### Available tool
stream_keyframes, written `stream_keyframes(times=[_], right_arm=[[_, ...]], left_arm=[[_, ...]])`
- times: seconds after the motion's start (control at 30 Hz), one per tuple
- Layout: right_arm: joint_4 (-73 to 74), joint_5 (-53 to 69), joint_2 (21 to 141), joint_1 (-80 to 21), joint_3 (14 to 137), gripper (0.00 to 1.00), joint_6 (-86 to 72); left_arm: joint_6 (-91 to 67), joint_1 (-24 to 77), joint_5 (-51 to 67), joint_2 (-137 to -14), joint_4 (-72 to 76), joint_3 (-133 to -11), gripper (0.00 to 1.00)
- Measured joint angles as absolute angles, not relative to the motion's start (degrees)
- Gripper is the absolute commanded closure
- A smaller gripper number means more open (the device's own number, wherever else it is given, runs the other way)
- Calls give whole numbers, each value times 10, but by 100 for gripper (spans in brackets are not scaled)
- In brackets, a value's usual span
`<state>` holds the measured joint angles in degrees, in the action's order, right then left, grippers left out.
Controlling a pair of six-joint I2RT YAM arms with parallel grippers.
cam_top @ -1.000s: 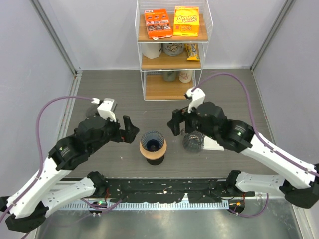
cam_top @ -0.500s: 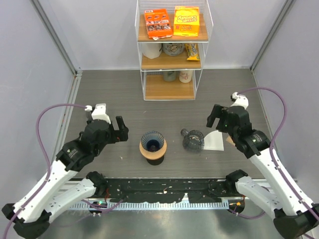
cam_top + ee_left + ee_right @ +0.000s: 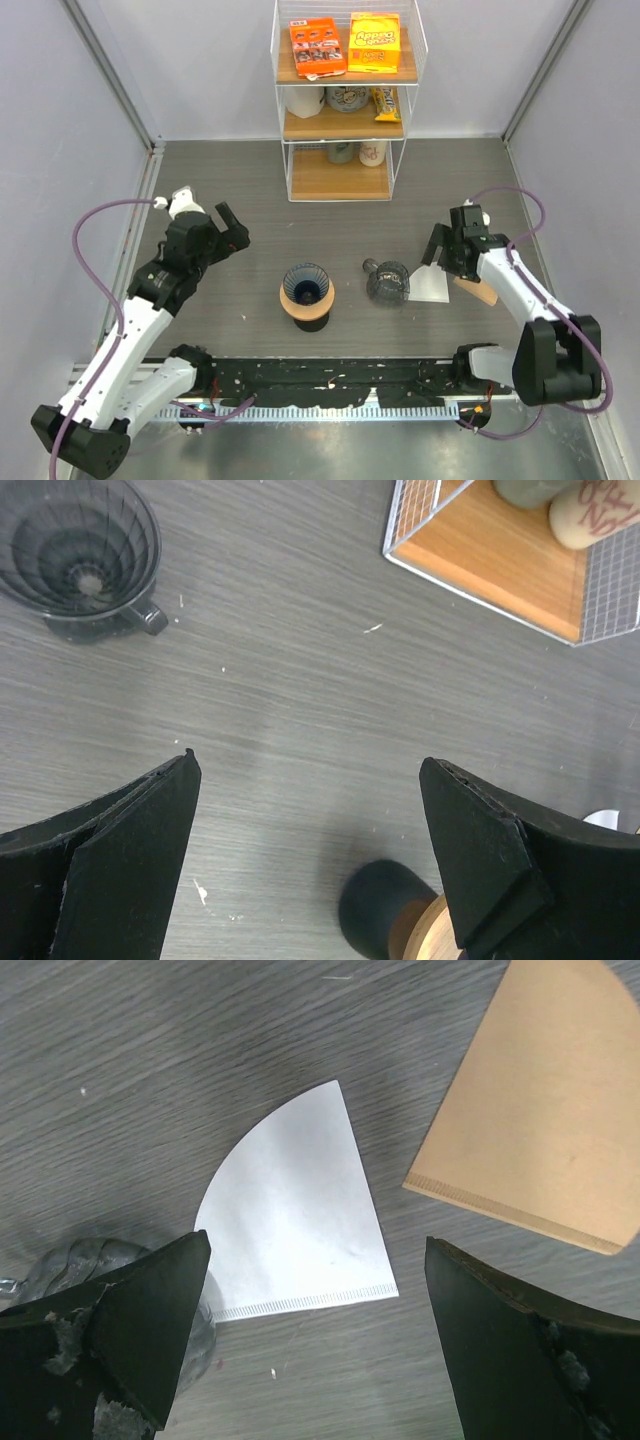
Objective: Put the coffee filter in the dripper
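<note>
A dark ribbed dripper on a wooden ring stands at the table's centre. Part of it shows at the bottom of the left wrist view. A clear glass dripper stands to its right and also shows in the right wrist view. A white coffee filter lies flat beside the glass dripper. A brown filter lies right of it. My right gripper is open, just above the white filter. My left gripper is open and empty, left of the drippers.
A wire shelf rack with wooden boards stands at the back centre, holding snack packets and cups. Its lower corner shows in the left wrist view. Grey walls close in the table on the left and right.
Both arms have pulled back from the centre. The left gripper has moved down and left. The right gripper has swung right and now hangs over the white filter.
</note>
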<state>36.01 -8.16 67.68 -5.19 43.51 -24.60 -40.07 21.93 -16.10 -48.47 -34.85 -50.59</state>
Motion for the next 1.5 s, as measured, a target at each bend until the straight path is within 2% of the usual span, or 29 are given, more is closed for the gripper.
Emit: stream_keyframes(times=[0.2, 0.43, 0.67, 0.9, 1.07, 1.17, 1.23, 1.47, 1.5], right_arm=[[333, -71, 751, -52, 435, 3, -262], [331, -97, 761, -81, 425, 0, -297], [327, -116, 766, -85, 393, 14, -312], [305, -104, 777, -85, 383, 18, -315], [302, -106, 780, -85, 383, 29, -315], [295, -108, 783, -85, 383, 43, -315], [289, -109, 784, -84, 383, 48, -316], [272, -108, 787, -84, 383, 62, -319], [271, -107, 787, -84, 383, 68, -319]], left_arm=[[-396, 218, -170, -454, -311, -492, 0], [-382, 217, -171, -415, -291, -462, 0], [-372, 217, -165, -407, -283, -449, 0], [-370, 217, -163, -408, -276, -444, 0], [-370, 217, -164, -411, -276, -444, 1], [-370, 217, -164, -411, -276, -444, 0], [-370, 217, -165, -411, -276, -444, 0], [-369, 217, -167, -415, -276, -444, 1], [-369, 217, -167, -415, -276, -444, 0]])
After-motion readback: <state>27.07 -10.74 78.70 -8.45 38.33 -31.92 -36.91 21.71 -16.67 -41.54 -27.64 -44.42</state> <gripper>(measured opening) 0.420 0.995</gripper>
